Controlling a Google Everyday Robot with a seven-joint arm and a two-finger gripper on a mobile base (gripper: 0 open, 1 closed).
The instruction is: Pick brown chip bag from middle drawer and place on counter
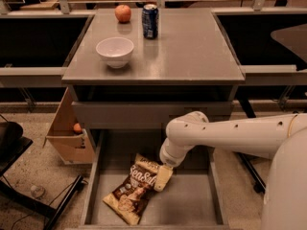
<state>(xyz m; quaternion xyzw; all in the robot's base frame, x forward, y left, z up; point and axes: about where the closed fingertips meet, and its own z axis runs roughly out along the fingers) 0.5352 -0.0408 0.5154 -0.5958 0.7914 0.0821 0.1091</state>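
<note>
down in the middle drawer (192, 206), the brown chip bag (133, 191) lies flat on the bare floor. it sits on a slant, with its lower end near the front left corner and its upper end toward the centre. my gripper (163, 177) sits at the bag's upper right edge, touching or overlapping it. it is carried by the white arm (230, 135), which reaches in from the right in front of the drawer front (148, 114) above. i cannot tell from this view whether the gripper is clenched on the bag or only resting against it, so i treat the grasp as unproven.

my worries, as i judge them:
- the contact is at one edge of a crinkly, slippery bag. if i lift on a thin pinch of foil, the bag could peel out and drop back into the drawer.
- held by one end, the bag would hang long and swing. it could then snag on the drawer front above or on the counter (192, 47) lip on the way up.
- the arm's bend is close in front of that drawer front, so a straight vertical lift risks a knock. i would draw outward before rising.
- on the counter, the white bowl (115, 51) stands at the left, with the can (150, 21) and the apple (123, 13) behind it. a trailing bag could tip the can or nudge the bowl, so i would aim for the bare grey at the right.
</note>
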